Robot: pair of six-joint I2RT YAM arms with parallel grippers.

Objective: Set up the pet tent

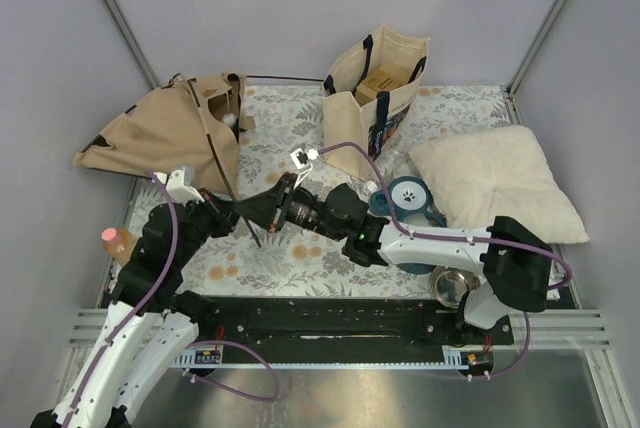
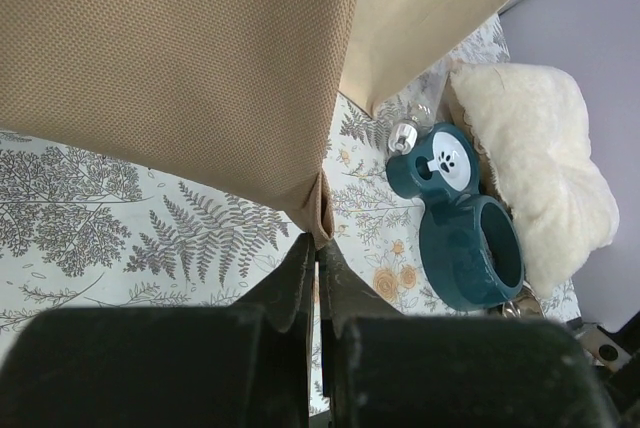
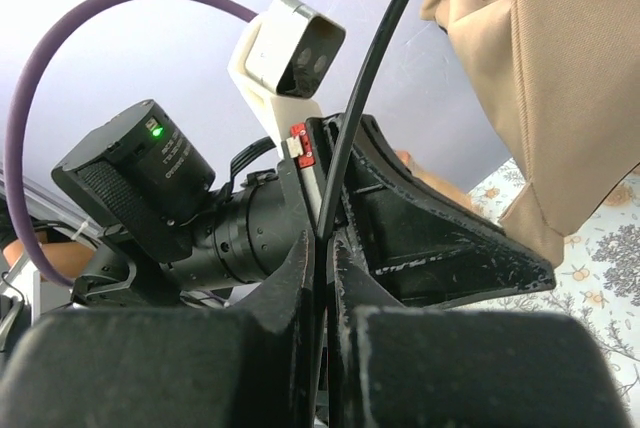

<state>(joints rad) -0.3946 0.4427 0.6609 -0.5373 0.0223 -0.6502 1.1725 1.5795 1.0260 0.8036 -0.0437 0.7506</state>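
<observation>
- BACK-LEFT OF THE FLORAL MAT (image 1: 280,123): the pet tent (image 1: 165,133) lies slumped and not yet standing, its canvas spilling past the mat's left edge; a white pom-pom (image 1: 232,120) hangs at its doorway.
- My right gripper (image 3: 322,243) is pinched fully together on the thin black pole (image 3: 347,123), which runs up out of the jaws and curves toward the canvas; I judge that this grip steers the loose pole.
- My left gripper (image 2: 318,248) is closed tight at the tent's lower corner, with the seam tip touching the fingertips; it appears to nip the fabric, though the pinch itself is too narrow to see for certain; I judge that it pins the corner so the pole's end can be seated there.
- The two grippers sit just beside each other at mid-mat, which suits a hold-and-feed job.
- The cream tote bag (image 1: 350,113) stands open behind them; a brown boxy item (image 1: 374,83) sits inside, and the rest of its contents are hidden.
- The teal pet feeder (image 2: 470,248) lies beside the pillow (image 1: 500,188); its ring-shaped bowl looks empty.
- The steel bowl (image 1: 452,286) near my right base shows nothing in it.
- A pink-capped bottle (image 1: 115,241) of orange liquid stands at the mat's left edge.
</observation>
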